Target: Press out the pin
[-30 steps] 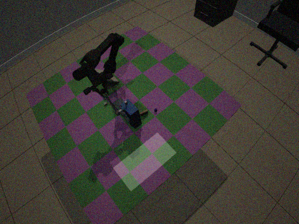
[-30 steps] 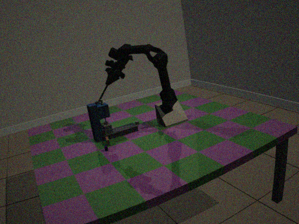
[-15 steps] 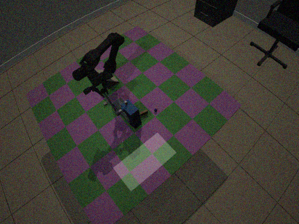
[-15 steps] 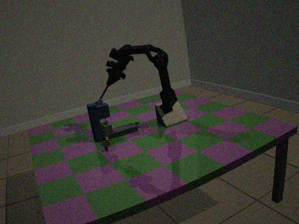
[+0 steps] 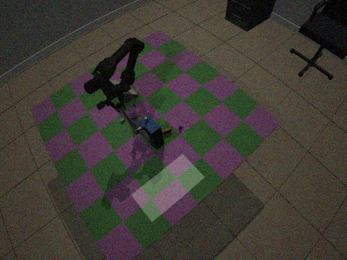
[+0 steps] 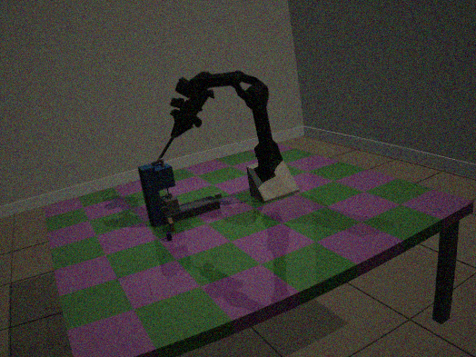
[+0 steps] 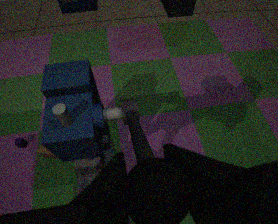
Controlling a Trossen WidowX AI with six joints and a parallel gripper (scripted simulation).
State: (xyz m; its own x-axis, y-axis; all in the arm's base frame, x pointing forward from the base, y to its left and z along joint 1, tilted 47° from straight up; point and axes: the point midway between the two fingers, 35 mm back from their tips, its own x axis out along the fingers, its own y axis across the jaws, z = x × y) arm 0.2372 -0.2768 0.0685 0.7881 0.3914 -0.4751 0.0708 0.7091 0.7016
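At the side of the blue press [image 5: 151, 128] [image 6: 154, 193] [image 7: 70, 132], the gripper [image 5: 136, 131] [image 6: 159, 159] [image 7: 144, 155] grasps the pale-ended lever [image 5: 139, 128] [image 7: 113, 113], probably stiff and best worked from its end, while the small, likely rigid block [image 6: 171, 203] [image 7: 87, 163] sits below the press's head, its pin alignment unreadable.

You are looking at a plain office-like room: beyond the far side of the table from the gripper [image 5: 136, 131] [image 6: 160, 159] [image 7: 131, 112] you have a dark swivel chair [image 5: 328, 28] on a star-shaped foot and a dark drawer cabinet [image 5: 253, 2]. Around the table [image 6: 291, 300], under the gripper with its checkered green-and-purple top, your floor is beige tile, edged by bare gray walls [image 6: 136, 57] with pale baseboards.
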